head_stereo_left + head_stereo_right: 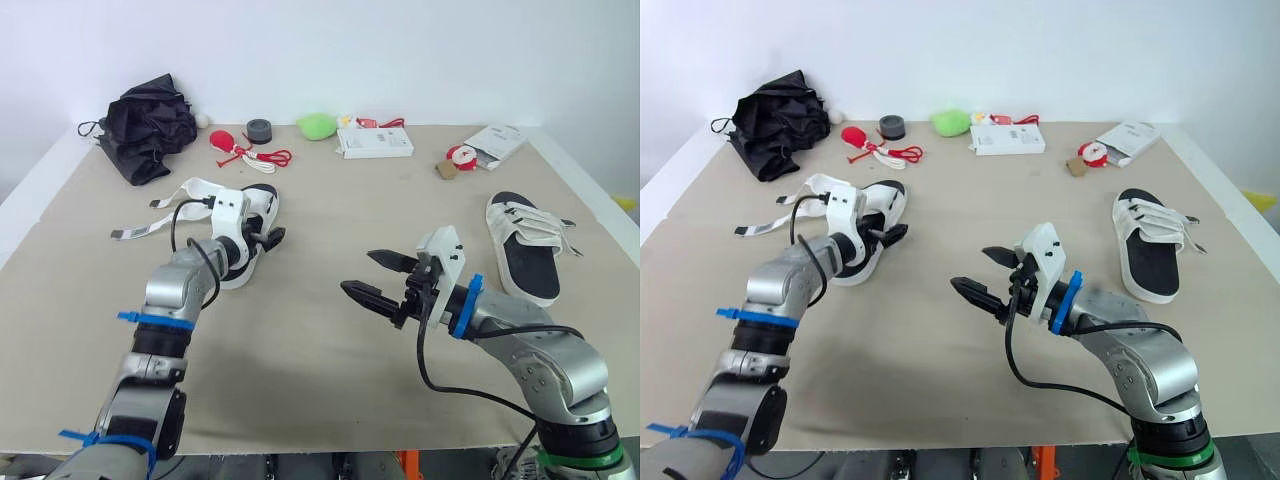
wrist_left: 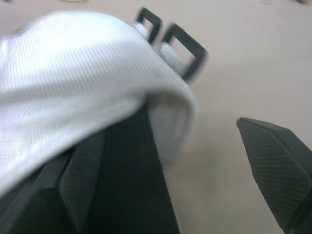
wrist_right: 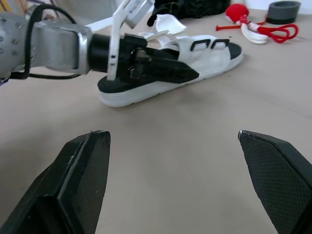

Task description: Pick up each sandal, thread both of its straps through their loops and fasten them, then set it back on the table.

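Heads up, your left gripper (image 1: 268,240) is down at the left sandal (image 3: 209,61) with its fingers spread. One finger (image 2: 83,185) sits over the black footbed under the white upper, and the other is outside the sandal's edge with bare table (image 1: 300,380) showing between, so it's not clamped on anything. The two black loops (image 2: 171,41) are empty, and the loose straps (image 1: 150,228) trail off to your left. Your right gripper (image 1: 358,272) hovers over mid-table, wide open, holding nothing. The other sandal (image 1: 525,245) lies flat on the right side, well apart from both.
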`<state>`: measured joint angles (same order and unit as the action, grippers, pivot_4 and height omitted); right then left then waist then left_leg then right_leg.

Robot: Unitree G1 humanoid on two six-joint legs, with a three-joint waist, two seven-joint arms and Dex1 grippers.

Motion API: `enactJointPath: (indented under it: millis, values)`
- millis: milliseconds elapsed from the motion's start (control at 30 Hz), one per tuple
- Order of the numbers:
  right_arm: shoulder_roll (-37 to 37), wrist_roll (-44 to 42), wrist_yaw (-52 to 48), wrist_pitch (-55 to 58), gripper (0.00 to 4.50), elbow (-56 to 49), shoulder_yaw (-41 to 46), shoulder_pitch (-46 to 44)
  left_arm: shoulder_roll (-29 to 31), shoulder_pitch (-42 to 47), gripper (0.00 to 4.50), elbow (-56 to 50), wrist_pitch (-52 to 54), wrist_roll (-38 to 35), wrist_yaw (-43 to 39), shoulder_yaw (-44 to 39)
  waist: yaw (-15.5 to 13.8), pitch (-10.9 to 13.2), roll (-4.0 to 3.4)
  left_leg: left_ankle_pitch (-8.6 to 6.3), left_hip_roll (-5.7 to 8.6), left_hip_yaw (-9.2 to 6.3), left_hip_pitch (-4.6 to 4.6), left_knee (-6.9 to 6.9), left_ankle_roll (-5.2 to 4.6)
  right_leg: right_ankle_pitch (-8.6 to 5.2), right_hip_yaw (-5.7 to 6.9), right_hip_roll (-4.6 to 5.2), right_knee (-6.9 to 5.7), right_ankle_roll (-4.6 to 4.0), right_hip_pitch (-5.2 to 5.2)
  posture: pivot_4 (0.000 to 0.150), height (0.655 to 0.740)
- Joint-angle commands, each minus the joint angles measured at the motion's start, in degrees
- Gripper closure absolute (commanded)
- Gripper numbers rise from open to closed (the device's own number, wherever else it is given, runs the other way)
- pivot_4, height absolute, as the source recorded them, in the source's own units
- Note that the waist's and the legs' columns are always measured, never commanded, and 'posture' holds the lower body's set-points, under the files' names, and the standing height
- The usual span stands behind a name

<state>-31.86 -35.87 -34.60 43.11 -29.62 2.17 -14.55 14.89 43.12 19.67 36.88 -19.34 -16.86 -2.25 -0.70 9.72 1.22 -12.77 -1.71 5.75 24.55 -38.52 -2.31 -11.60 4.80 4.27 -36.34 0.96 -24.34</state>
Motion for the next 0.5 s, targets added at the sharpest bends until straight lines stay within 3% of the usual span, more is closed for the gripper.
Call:
enactJointPath:
  millis: [33, 67, 167, 400, 433, 500]
  values:
    - [0.54, 0.12, 0.58, -1.3, 0.0, -1.67, 0.14, -0.43, -0.8, 3.8, 0.08, 5.45, -3.29, 1.42, 0.53, -1.52, 0.0, 0.0, 0.01, 0.0, 0.0, 0.0, 0.01, 0.0, 0.0, 0.0, 0.0, 0.0, 0.0, 0.0, -0.01, 0.15, 0.74]
    - [0.73, 0.28, 0.73, -1.35, 0.0, -1.63, 0.13, -0.35, -1.23, 4.7, 0.08, 7.34, -4.53, 1.57, 0.39, -1.83, 0.0, 0.01, 0.01, 0.0, 0.0, 0.0, 0.01, 0.01, 0.0, 0.0, 0.0, 0.0, 0.0, -0.01, -0.01, 0.15, 0.74]
    - [1.05, 0.6, 1.15, -1.41, 0.0, -1.62, 0.17, -0.19, -2.08, 5.84, 0.87, 10.91, -7.15, 1.92, 0.59, -2.7, 0.0, 0.0, 0.01, 0.0, 0.0, 0.0, 0.02, 0.01, 0.0, 0.0, 0.01, 0.0, 0.0, -0.02, -0.02, 0.15, 0.74]
    - [0.91, 0.38, 1.54, -1.5, 0.0, -1.67, 1.31, 0.38, -2.31, 4.73, 4.18, 11.11, -8.39, 2.74, -0.15, -3.3, 0.02, 0.01, 0.02, 0.0, 0.03, 0.01, 0.04, 0.01, 0.0, 0.01, 0.01, 0.05, 0.0, -0.03, -0.02, 0.15, 0.74]
    - [0.81, 0.36, 1.51, -1.56, 0.0, -1.63, 1.46, 0.46, -2.16, 4.48, 4.45, 10.73, -8.21, 2.84, -0.51, -3.09, 0.03, 0.01, 0.02, 0.0, 0.03, 0.01, 0.03, 0.01, 0.0, 0.01, 0.01, 0.05, 0.0, -0.03, -0.02, 0.15, 0.74]
    - [0.64, 0.35, 1.51, -1.53, 0.0, -1.52, 1.74, 0.52, -1.54, 3.66, 4.49, 9.13, -7.72, 3.13, -1.99, -2.17, 0.03, 0.01, 0.02, 0.0, 0.01, 0.0, 0.03, 0.01, 0.0, 0.01, 0.02, 0.03, -0.01, -0.04, -0.02, 0.15, 0.74]
